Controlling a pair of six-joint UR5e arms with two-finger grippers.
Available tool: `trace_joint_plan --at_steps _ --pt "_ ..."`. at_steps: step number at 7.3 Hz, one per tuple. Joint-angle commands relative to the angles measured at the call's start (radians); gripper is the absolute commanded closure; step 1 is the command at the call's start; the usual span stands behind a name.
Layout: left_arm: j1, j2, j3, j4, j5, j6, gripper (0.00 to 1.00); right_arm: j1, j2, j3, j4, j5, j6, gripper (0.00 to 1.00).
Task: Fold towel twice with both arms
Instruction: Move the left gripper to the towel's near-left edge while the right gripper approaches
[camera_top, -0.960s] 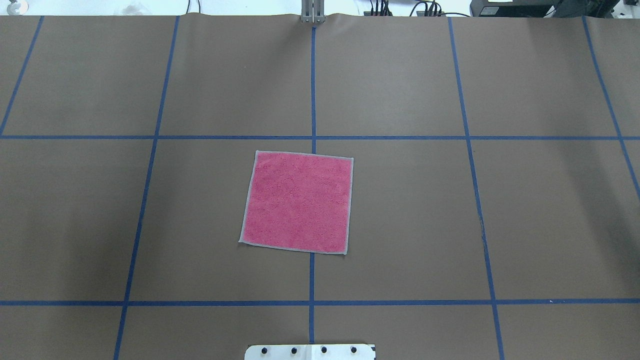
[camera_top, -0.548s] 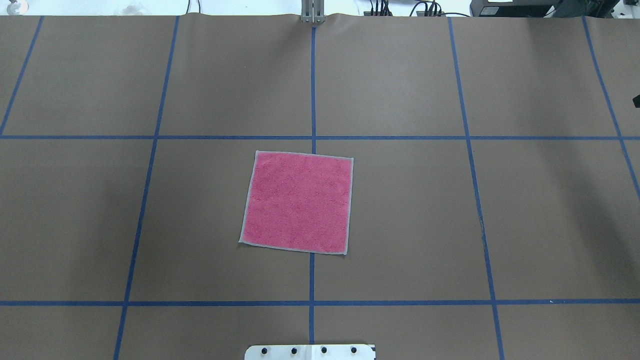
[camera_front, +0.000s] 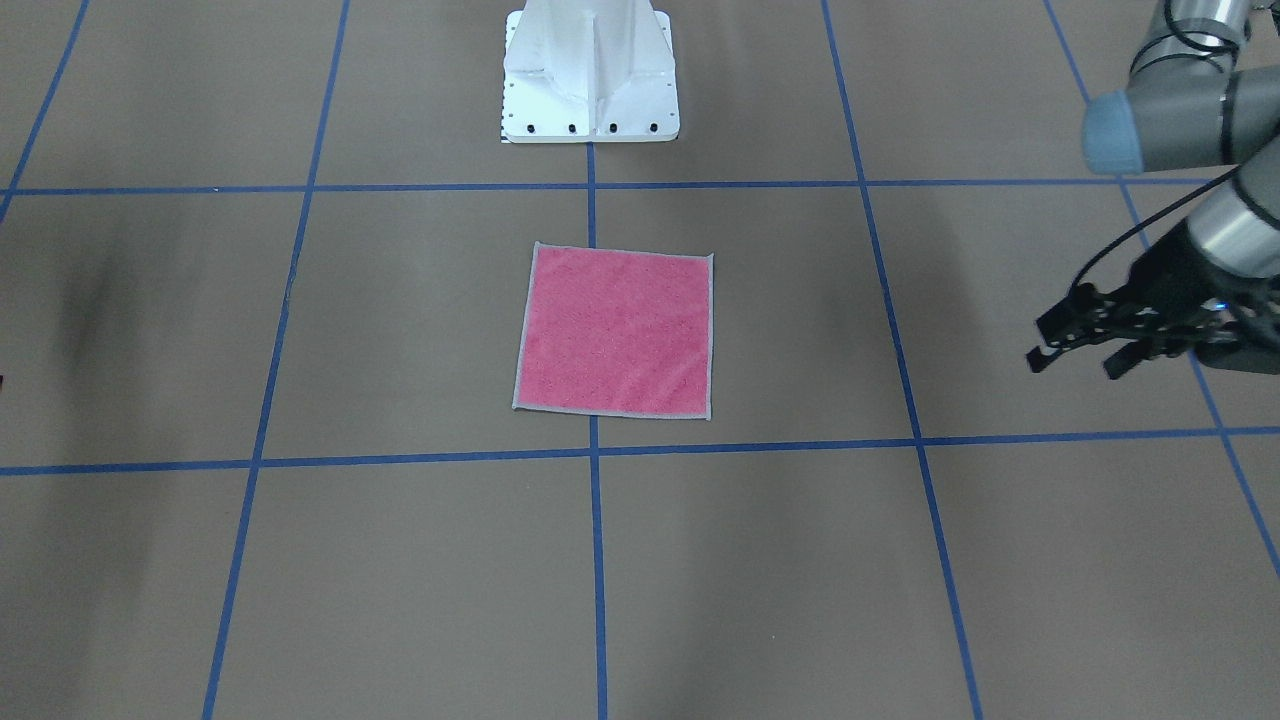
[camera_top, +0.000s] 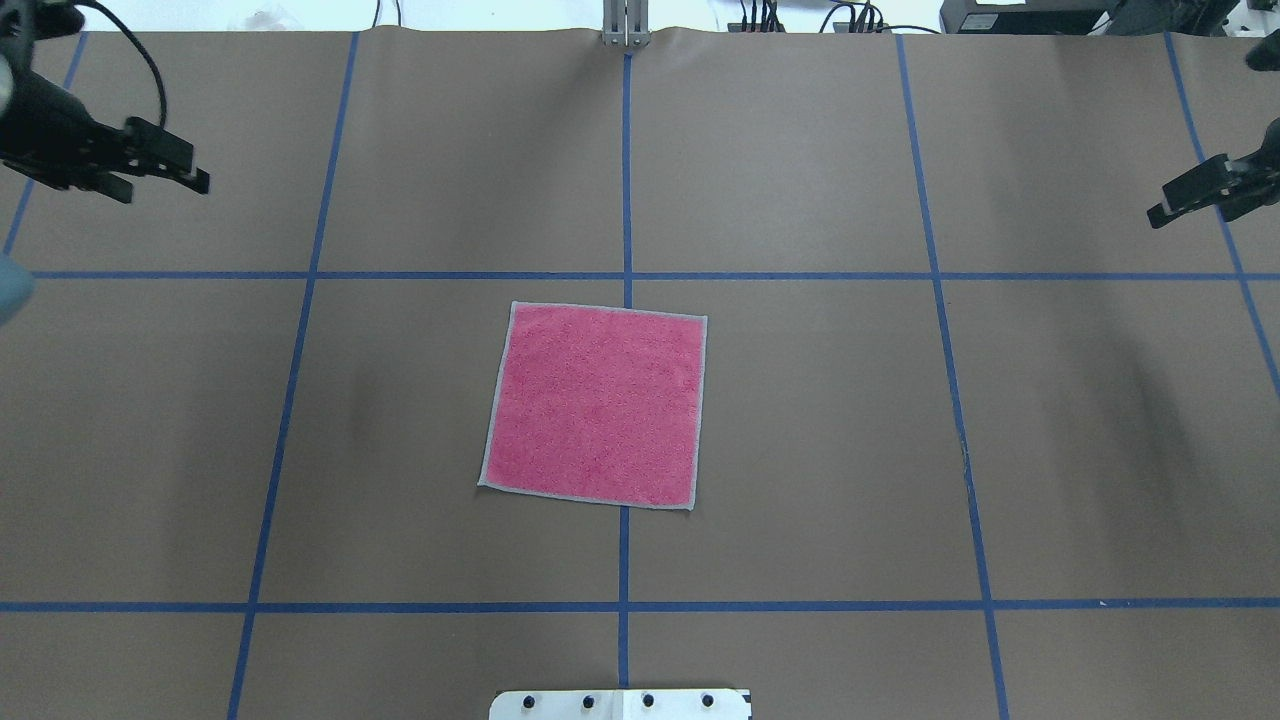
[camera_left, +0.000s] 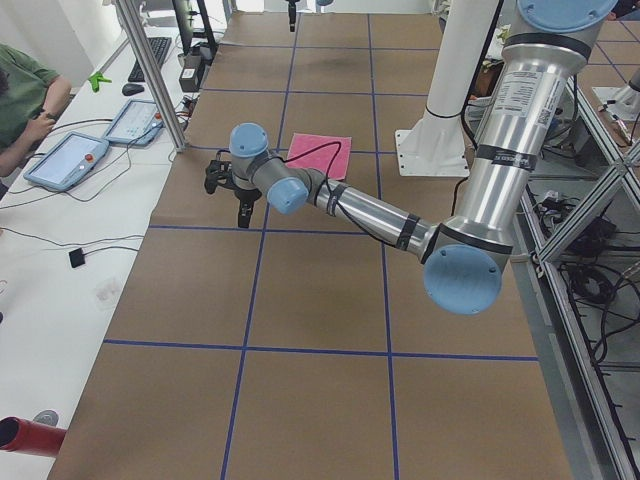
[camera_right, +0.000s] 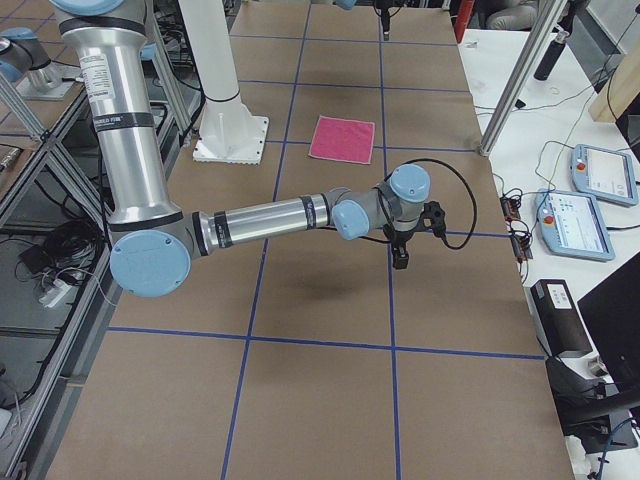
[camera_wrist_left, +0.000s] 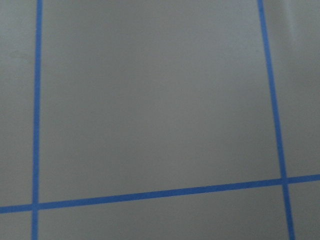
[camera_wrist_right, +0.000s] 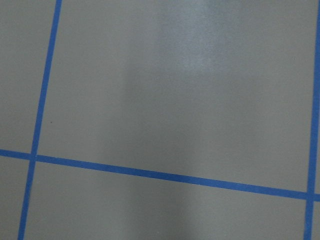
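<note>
The towel (camera_top: 595, 405) lies flat and unfolded in the middle of the table, pink face up with light grey edging; it also shows in the front view (camera_front: 615, 330). My left gripper (camera_top: 198, 170) hovers far to the towel's left near the table's far side, with its jaws apart and empty; in the front view it (camera_front: 1075, 362) is at the right edge. My right gripper (camera_top: 1185, 208) hovers far to the towel's right, partly cut off by the frame edge, and looks open and empty. Both wrist views show only brown table and blue tape.
The white bolted pedestal (camera_front: 590, 70) stands at the robot's side of the table, in front of the towel. Blue tape lines grid the brown table cover (camera_top: 800, 420). A metal post (camera_top: 625, 25) stands at the far edge. Operator tablets (camera_left: 65, 160) lie beyond the table.
Both grippers have come into the overhead view, the left from the left edge and the right from the right edge. The towel has not moved.
</note>
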Motion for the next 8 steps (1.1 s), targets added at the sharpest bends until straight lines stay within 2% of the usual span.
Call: trace_joint_plan --at_steps 1,2,3,4,5,6,7,8 --pt "0.139 -0.062 -0.008 -0.100 0.054 -0.326 0.00 -0.086 0.008 -0.011 0.156 -0.001 0.162 0.00" --pt "0.229 -0.064 -0.024 -0.126 0.153 -0.428 0.00 -0.107 0.001 -0.011 0.239 0.002 0.265 0.00" --pt "0.324 -0.059 -0.079 -0.127 0.219 -0.513 0.00 -0.147 0.014 0.001 0.290 0.000 0.474 0.00" --pt "0.386 -0.036 -0.130 -0.124 0.226 -0.553 0.00 -0.198 0.034 0.018 0.370 -0.009 0.661 0.01" --pt "0.464 -0.027 -0.156 -0.124 0.272 -0.600 0.00 -0.257 0.057 0.061 0.375 -0.033 0.789 0.01" --pt "0.565 -0.031 -0.156 -0.124 0.403 -0.683 0.00 -0.329 0.057 0.116 0.373 -0.129 0.886 0.01" --pt "0.630 -0.037 -0.147 -0.124 0.463 -0.688 0.01 -0.394 0.057 0.144 0.366 -0.224 0.967 0.01" --pt "0.647 -0.050 -0.135 -0.124 0.468 -0.691 0.01 -0.446 0.059 0.147 0.366 -0.274 1.000 0.01"
